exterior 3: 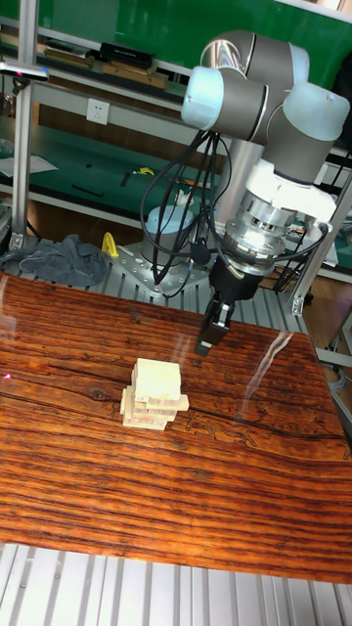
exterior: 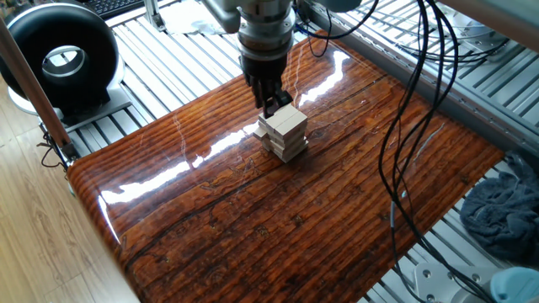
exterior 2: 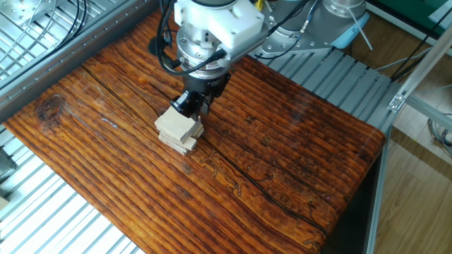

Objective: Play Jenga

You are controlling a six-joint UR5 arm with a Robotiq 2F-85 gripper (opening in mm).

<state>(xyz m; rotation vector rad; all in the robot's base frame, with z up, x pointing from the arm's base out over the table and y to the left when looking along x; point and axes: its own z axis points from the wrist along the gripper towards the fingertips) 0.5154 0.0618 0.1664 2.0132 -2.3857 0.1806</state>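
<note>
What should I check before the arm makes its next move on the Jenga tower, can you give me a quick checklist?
1. Jenga tower upright on the table: ok, though some blocks jut out of its sides.
2. Tool clear of the tower: ok; the tall fixed view shows a gap, with the tool up and to one side.
3. Tool carrying no block: ok, nothing seen between the fingers.
4. Finger opening: cannot tell; the fingers do not show clearly enough in any view.
5. Loose blocks near the tower: ok, none visible.
6. Hanging black cables away from the tower: ok.
</note>
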